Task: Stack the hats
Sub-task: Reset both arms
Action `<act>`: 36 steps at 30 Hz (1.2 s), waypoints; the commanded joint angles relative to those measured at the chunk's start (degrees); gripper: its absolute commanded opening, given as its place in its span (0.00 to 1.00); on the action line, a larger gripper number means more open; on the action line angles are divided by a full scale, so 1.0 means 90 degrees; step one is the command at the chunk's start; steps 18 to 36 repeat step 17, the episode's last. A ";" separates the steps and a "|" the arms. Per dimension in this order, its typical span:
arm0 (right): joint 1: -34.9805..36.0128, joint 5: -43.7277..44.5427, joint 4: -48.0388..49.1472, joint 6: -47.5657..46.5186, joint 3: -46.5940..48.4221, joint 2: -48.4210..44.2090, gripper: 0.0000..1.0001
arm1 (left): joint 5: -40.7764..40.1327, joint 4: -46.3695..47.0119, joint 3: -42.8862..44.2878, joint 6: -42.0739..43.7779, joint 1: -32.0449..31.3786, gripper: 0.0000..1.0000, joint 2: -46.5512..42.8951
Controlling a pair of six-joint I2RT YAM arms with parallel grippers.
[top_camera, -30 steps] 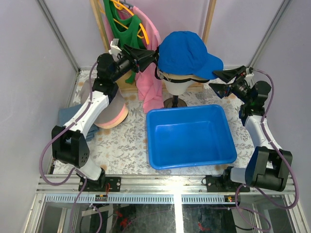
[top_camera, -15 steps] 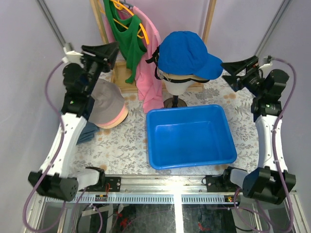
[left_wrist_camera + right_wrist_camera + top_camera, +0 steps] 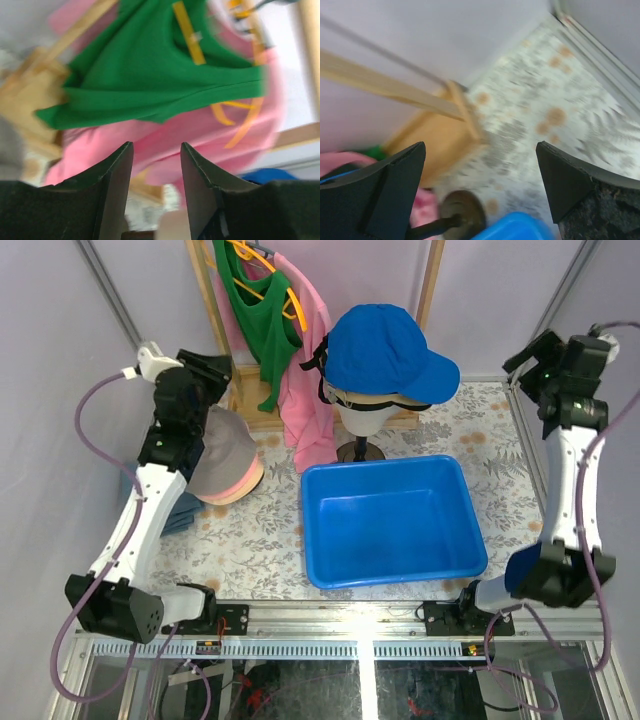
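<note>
only the wrist views show left fingers (image 3: 112, 192) half spread, right fingers (image 3: 382, 197) wide, both empty.

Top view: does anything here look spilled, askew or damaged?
Nothing stands out. The blue bin sits upright, the blue cap tops the mannequin head, and the grey cap lies on a pink hat.

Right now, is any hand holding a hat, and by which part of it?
Nothing is held. The left hand stands open with only air in its gap; the right hand is wide open and empty too.
</note>
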 commanded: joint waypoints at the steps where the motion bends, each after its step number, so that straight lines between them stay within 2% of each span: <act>1: -0.0021 0.1458 -0.0903 -0.0737 -0.0338 0.0810 0.99 | -0.1185 -0.0056 -0.0784 0.1116 -0.0158 0.42 0.0065; 6: -0.0022 0.1776 -0.0201 -0.0973 -0.1277 0.0481 0.99 | -0.1860 0.0433 -0.1318 0.1895 -0.0467 0.43 0.0118; 11: -0.0024 0.2041 0.0135 -0.1292 -0.1742 0.0159 1.00 | -0.1975 0.0625 -0.1420 0.2033 -0.0632 0.43 0.0248; 36: -0.0024 0.2042 0.0324 -0.1097 -0.1876 0.0117 0.99 | -0.2057 0.0671 -0.1270 0.2126 -0.0807 0.43 0.0439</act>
